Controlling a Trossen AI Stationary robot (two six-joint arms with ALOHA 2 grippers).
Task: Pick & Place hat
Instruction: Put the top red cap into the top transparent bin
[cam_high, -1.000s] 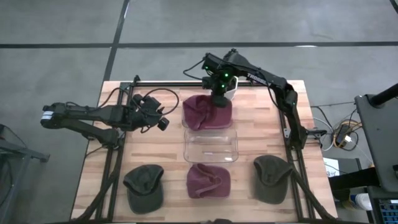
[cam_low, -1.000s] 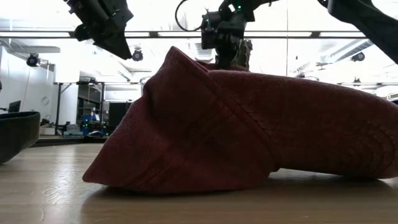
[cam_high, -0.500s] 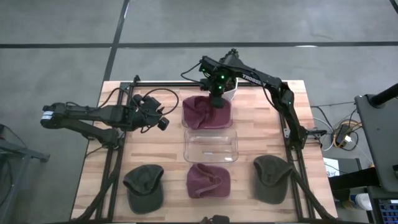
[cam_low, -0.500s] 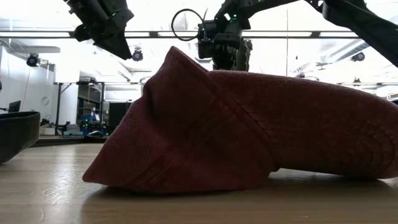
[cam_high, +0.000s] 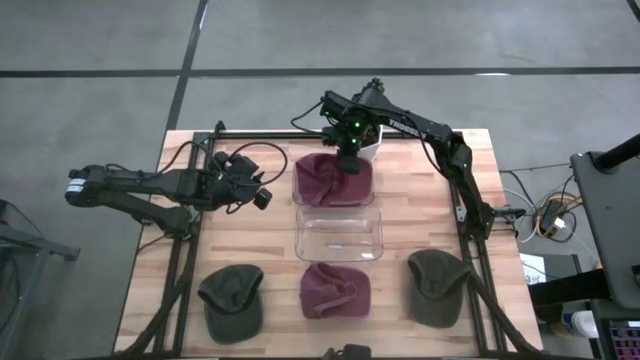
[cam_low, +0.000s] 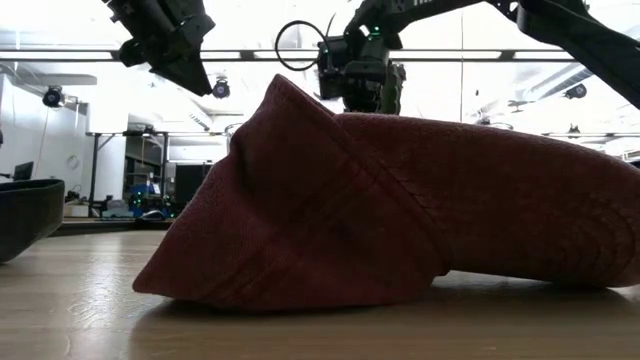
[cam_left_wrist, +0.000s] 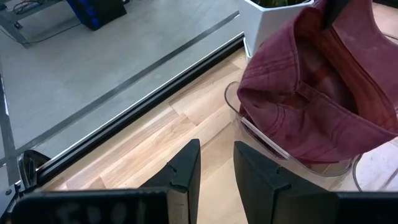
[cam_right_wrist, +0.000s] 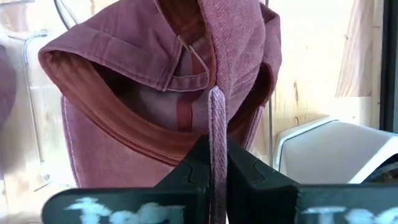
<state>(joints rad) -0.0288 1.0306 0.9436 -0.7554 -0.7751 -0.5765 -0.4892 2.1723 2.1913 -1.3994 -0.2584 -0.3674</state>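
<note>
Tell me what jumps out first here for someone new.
The right gripper, at the table's far middle, is shut on a maroon hat hanging over a clear bin. Three more hats line the near edge: green, maroon, green. The left gripper waits left of the bin.

Readable text — "TROSSEN" on the right arm.
</note>
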